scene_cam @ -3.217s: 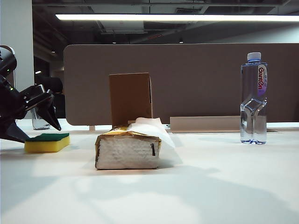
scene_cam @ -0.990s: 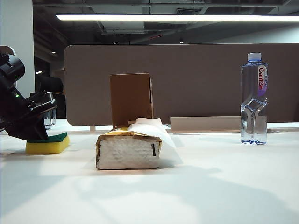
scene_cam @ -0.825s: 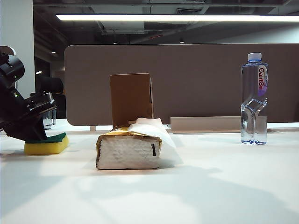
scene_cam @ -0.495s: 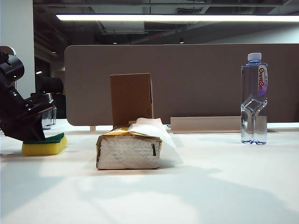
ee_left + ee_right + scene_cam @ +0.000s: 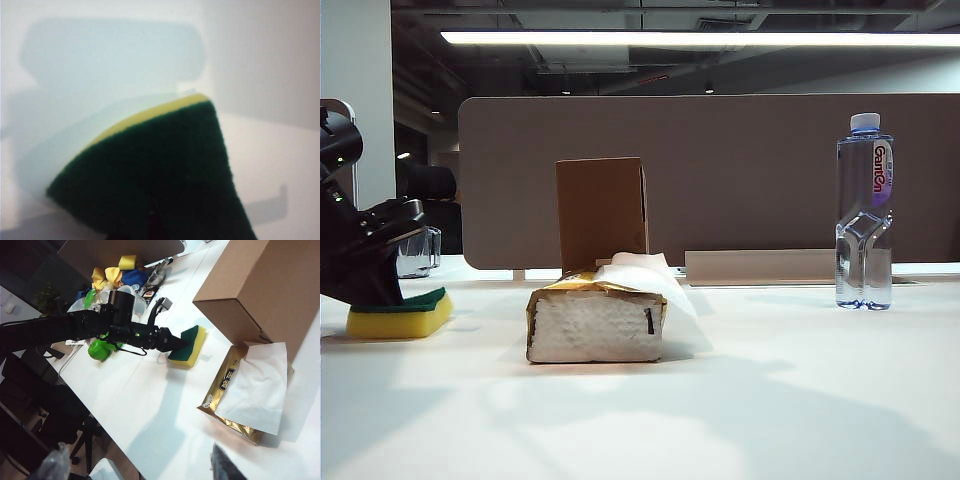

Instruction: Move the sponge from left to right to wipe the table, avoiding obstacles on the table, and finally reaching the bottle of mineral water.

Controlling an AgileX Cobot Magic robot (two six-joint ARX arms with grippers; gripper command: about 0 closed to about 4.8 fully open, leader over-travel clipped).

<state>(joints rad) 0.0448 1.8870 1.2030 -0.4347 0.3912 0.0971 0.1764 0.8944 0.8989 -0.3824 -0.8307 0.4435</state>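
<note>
Sponge [image 5: 398,314] foam looks light and squashy, so we press our left gripper [image 5: 184,344], jaws pressed together, onto its green top; our right gripper's jaws are spread wide, raised above the table [image 5: 740,400].

Grey partition [image 5: 720,170] behind; ceiling strip light [image 5: 700,38] (lit) overhead.

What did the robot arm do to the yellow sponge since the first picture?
The left gripper, open beside the sponge at first, came down shut onto its green top and slid it leftward, away from the tissue pack. The pack, cardboard box and bottle of mineral water stayed put. The right gripper stays open, away from them.
</note>
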